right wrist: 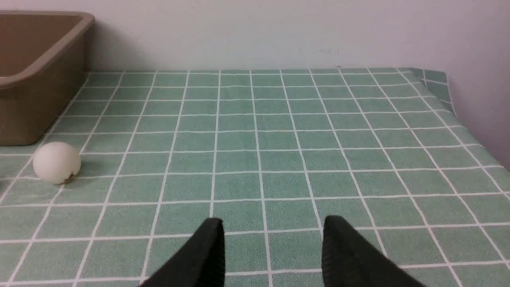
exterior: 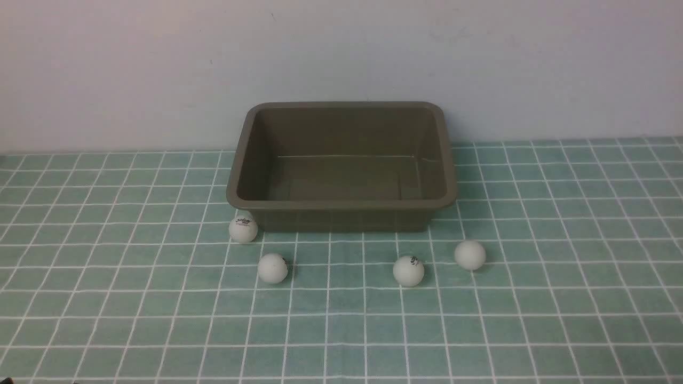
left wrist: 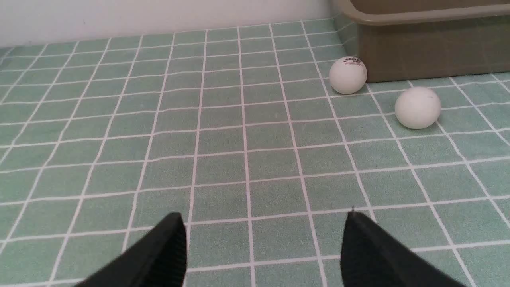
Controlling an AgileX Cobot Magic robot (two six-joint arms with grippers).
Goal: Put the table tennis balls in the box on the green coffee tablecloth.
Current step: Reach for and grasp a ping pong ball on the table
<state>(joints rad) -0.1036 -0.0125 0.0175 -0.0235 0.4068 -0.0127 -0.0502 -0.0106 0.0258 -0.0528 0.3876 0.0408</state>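
Observation:
Several white table tennis balls lie on the green coffee tablecloth [exterior: 533,298] just in front of the olive-brown box [exterior: 341,204], which holds nothing. Two are left of centre [exterior: 243,229] [exterior: 272,268] and two right of centre [exterior: 408,271] [exterior: 470,254]. Neither gripper shows in the front view. My left gripper [left wrist: 263,215] is open over bare cloth, well short of the logo ball [left wrist: 348,75] and the plain ball [left wrist: 418,108] by the box [left wrist: 422,56]. My right gripper [right wrist: 273,219] is open and empty, with one ball [right wrist: 57,163] off to its side near the box [right wrist: 40,95].
A pale wall runs directly behind the box. In the right wrist view the cloth's edge [right wrist: 438,85] folds down at the table's far corner next to another wall.

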